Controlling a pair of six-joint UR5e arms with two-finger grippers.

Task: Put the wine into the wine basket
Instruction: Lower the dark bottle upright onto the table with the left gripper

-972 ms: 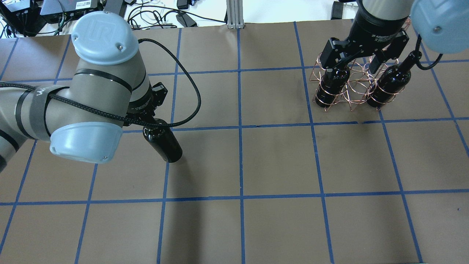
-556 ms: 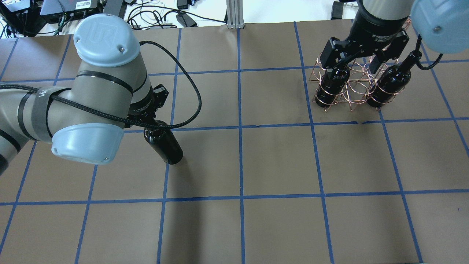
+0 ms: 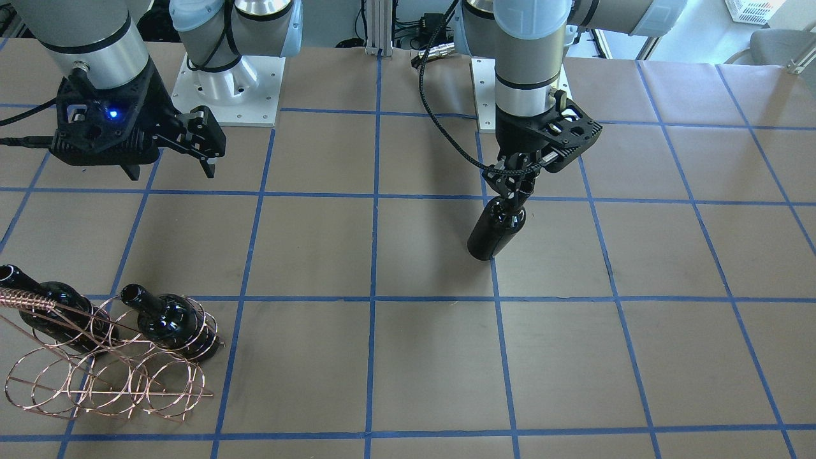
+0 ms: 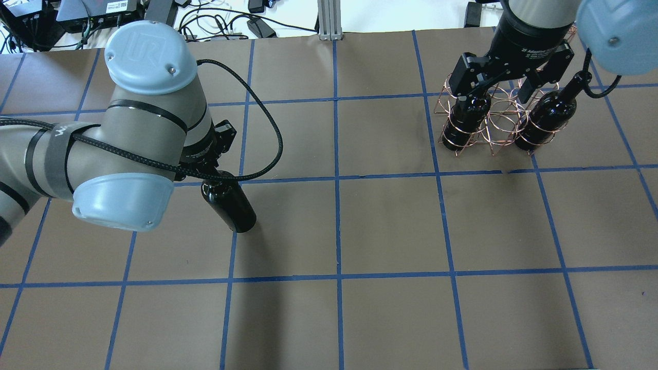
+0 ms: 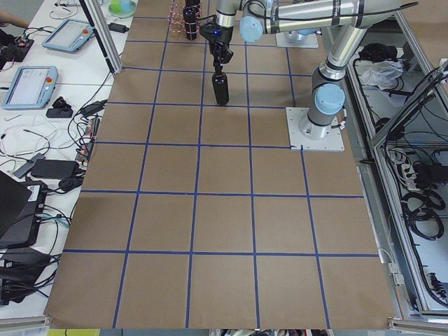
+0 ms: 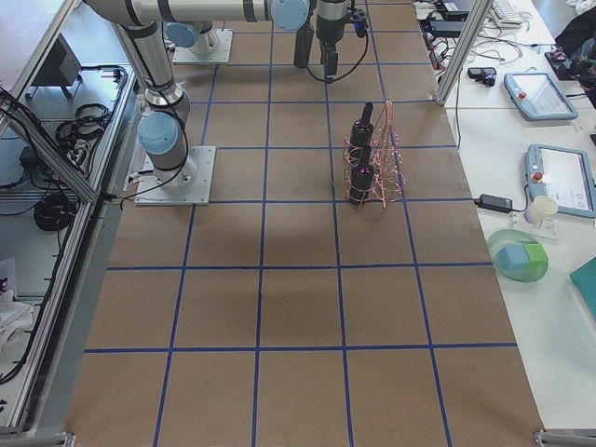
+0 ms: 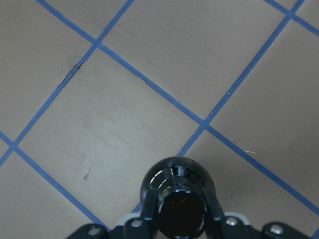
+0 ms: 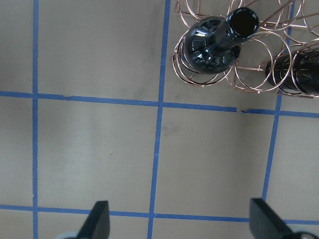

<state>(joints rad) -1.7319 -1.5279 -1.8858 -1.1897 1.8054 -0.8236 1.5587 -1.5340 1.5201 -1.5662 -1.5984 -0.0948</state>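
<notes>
We see the left gripper point(image 3: 517, 185) pinching the neck of a dark glass wine bottle point(image 3: 496, 229), its fingers pressed in on either side just under the mouth. The bottle hangs roughly upright below the gripper, over a blue tape line on the brown papered table point(image 3: 433, 357). We cannot tell whether its base touches the surface. It is well apart from the copper wire wine basket point(image 3: 108, 387), which stands far off on the robot's right side of the table. In the basket we count two more bottles: one point(image 3: 172, 322) in an end hoop and the other point(image 3: 54, 312) by the coiled handle, with hoops between them. The right gripper point(image 3: 169, 169) hovers near the basket, fingers point(image 8: 97, 221) spread wide and holding nothing.
</notes>
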